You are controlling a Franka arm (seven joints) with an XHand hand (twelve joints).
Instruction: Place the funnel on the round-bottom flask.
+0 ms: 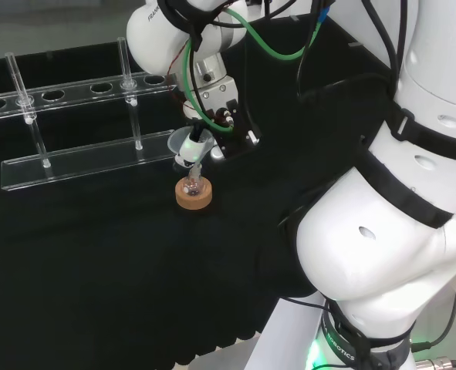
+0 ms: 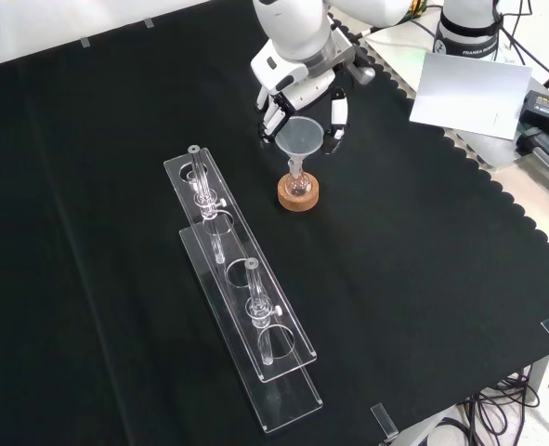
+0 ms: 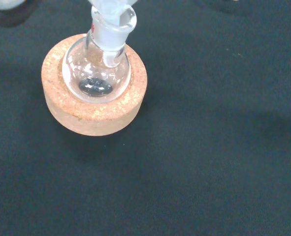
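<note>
cloth (image 2: 423, 279): black, matt, fine weave | stand (image 3: 93, 115): cork, rough, speckled tan | round-bottom flask (image 3: 97, 73): clear glass, glossy | funnel (image 2: 298, 137): clear, smooth | rack (image 2: 241, 307): clear plastic, glossy | hand (image 2: 283, 93): white and black, smooth shells

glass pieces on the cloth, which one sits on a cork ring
The round-bottom flask, just below the hand in the front view. It rests in the cork ring with the funnel over its neck; the clear rack lies directly on the cloth.
</note>
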